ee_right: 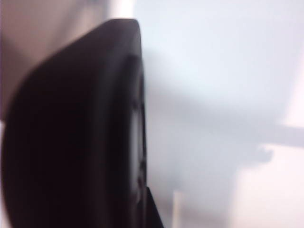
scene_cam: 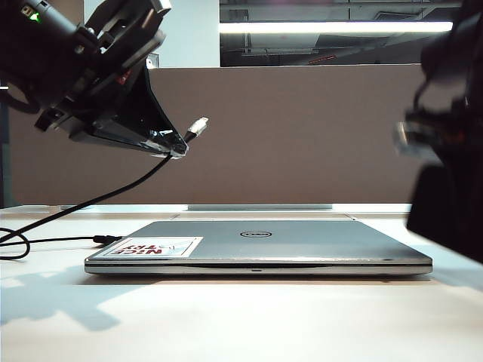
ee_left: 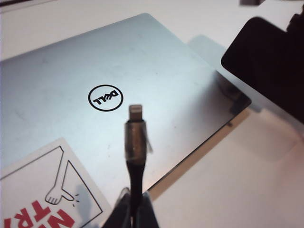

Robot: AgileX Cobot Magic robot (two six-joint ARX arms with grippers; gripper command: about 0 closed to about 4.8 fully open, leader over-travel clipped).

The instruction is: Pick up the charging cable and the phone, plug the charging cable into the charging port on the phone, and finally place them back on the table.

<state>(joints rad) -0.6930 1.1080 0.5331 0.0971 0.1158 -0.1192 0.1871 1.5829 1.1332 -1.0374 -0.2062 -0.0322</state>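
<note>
The wide white table [scene_cam: 241,317] fills the foreground of the exterior view, bare in front of a closed silver Dell laptop [scene_cam: 302,245] with a red-and-white sticker [scene_cam: 155,247] on its lid.

Above the laptop's left end hangs the left tool [scene_cam: 175,149], its fingers pressed together on the charging cable [scene_cam: 113,192], a long thin black lead ending in a small silvery-beige metal plug [ee_left: 135,112]. The pinch sits on the stiff black collar just behind the plug, which is the right place to hold it: the lead itself is light and limp and would bend away if taken further back. The plug sticks out free, tilted up towards the right, and the slack trails down to the table at the left, so any drag there could twist the plug's aim.

On the right, the right tool [scene_cam: 453,181] is a dark blur at the frame edge. Its wrist view is filled by the phone [ee_right: 76,133], a thin flat black slab with rounded edges, seemingly gripped across its faces; of the fingers only a dark tip shows there, at the bottom beside the phone's edge. The slab is rigid but smooth, so it is likely to slip or pivot under a sideways push from the plug. From the left wrist view the phone [ee_left: 266,61] is well apart from the plug, over the laptop's far corner.

A second thin black cable [scene_cam: 75,240] lies on the table beside the laptop. A grey-brown fabric partition [scene_cam: 302,128] closes the back. Nothing stands between plug and phone.
</note>
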